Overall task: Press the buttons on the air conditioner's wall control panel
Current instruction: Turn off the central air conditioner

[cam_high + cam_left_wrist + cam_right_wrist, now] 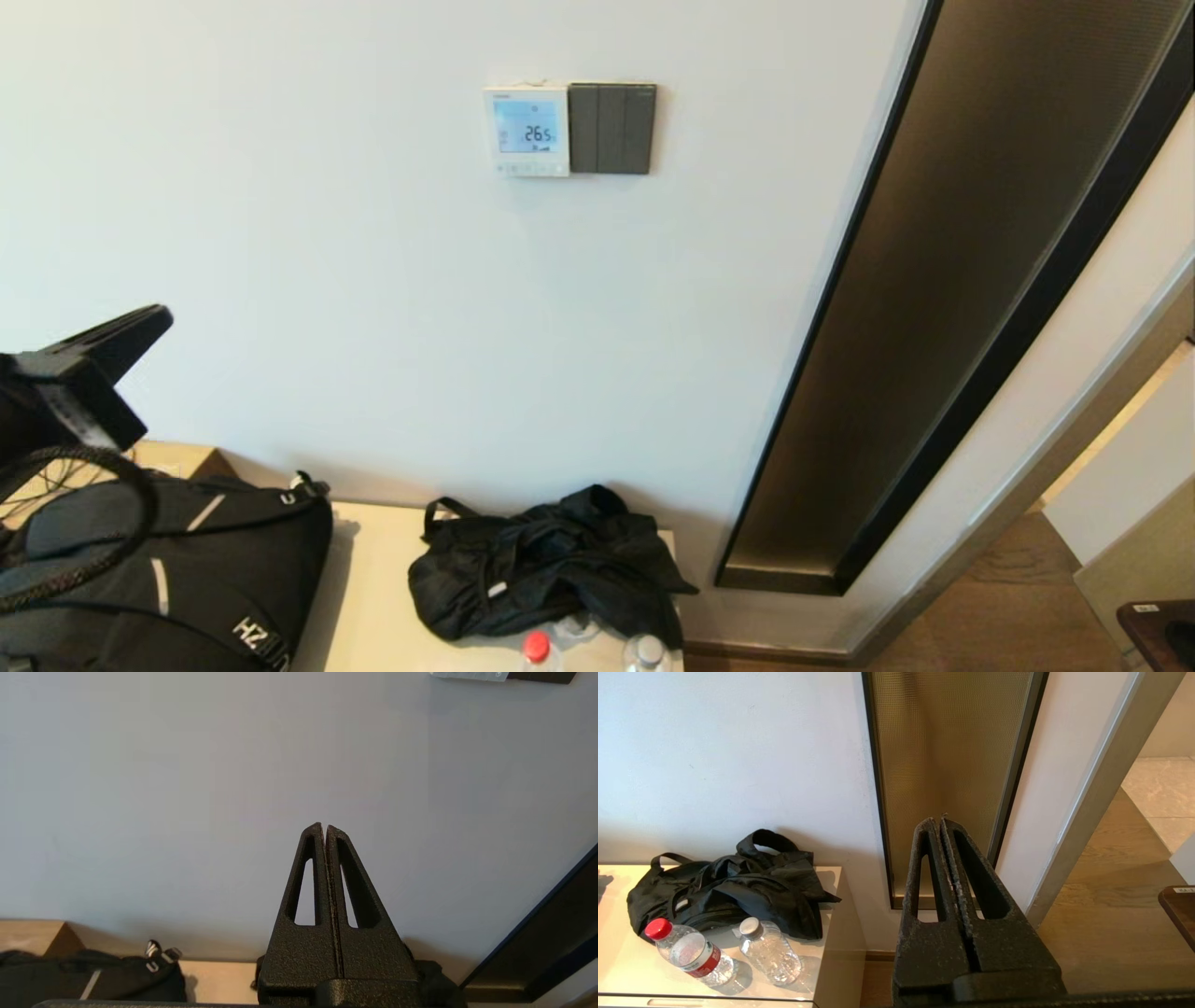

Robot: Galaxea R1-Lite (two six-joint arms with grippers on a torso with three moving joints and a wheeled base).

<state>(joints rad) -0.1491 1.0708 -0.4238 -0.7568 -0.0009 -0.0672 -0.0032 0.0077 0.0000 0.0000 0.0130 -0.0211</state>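
While both arms sit low | left end effector (324, 828) fingers together, well below wall control panel (527, 131) and its buttons (527, 169) | right end effector (937, 822) together | bottles (691, 952) by black bag (733, 884) on bench (831, 933)

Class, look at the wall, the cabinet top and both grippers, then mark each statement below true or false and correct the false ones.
1. The small white thermostat panel with a light-blue screen sits beside the dark grey three-rocker switch plate. True.
2. The left gripper is pressing the pale buttons. False: it is far below the panel, touching nothing.
3. The right gripper is shut. True.
4. Both clear plastic bottles have red caps. False: one cap is red, the other grey.
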